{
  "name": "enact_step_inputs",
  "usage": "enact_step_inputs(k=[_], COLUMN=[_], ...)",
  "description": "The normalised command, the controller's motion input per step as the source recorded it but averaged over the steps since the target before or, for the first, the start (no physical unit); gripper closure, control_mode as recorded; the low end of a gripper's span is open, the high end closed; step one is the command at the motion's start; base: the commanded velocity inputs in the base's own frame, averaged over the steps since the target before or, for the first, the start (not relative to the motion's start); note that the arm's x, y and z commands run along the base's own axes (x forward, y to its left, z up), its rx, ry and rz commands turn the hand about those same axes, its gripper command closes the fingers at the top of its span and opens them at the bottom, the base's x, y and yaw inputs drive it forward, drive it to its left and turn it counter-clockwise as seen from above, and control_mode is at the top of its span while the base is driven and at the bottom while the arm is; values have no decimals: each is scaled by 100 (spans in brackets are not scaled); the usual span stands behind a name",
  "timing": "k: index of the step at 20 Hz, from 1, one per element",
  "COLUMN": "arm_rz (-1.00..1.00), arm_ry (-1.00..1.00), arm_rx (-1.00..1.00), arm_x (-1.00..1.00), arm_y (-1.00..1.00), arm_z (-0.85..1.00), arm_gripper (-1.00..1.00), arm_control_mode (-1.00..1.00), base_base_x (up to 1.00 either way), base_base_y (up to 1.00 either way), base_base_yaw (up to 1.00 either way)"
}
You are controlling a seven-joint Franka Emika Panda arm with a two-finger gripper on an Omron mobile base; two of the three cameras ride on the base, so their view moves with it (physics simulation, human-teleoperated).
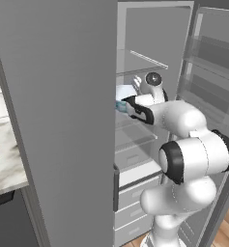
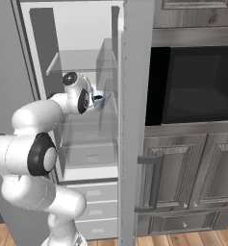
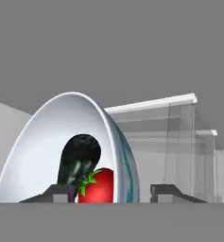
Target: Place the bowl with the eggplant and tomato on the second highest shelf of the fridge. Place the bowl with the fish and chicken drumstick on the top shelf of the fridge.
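Inside the open fridge [image 1: 154, 29], seen from the hand, the bowl with the eggplant and tomato [image 3: 42, 142] fills the left of the frame, its glossy white wall rising above and to the left of the gripper [image 3: 111, 193]. The eggplant [image 3: 79, 158] leans dark against the inner wall just ahead of the left fingertip; the tomato [image 3: 98, 185] sits beside it, close against the rim. That rim runs down between the two fingertips, which stand apart on either side of it, one inside the bowl and one outside, with a gap showing, so the gripper appears partly open around the rim rather than clamped on it. Whether the pads touch the wall cannot be told. To the right of the gripper, clear shelf panes with pale front edges recede.

From the base cameras the bowl shows as a pale blue sliver just ahead of the hand, at the level of the second highest shelf [image 1: 135, 118], below the top shelf [image 1: 145, 60]; whether it rests on the glass is unclear.

The bowl looks rigid, smooth and slippery, probably light, and breakable if dropped; its loose contents could roll when tilted. The thin rim is the natural place to pinch, kept level.
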Motion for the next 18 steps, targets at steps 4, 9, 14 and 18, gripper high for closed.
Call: enact_step_inputs(k=[4,9,14,18], arm_rz=[-12,-10,-11,-3], arm_ry=[-30,-14,-4,3], arm_rx=[0,3,6,12], arm_x=[-66,-100,-100,-100], arm_y=[15,4,0,0], arm_z=[34,68,100,67], arm_gripper=[-100,-100,-100,-100], arm_control_mode=[-100,-100,-100,-100], base_base_x=[0,0,0,0], base_base_y=[0,0,0,0], base_base_yaw=[0,0,0,0])
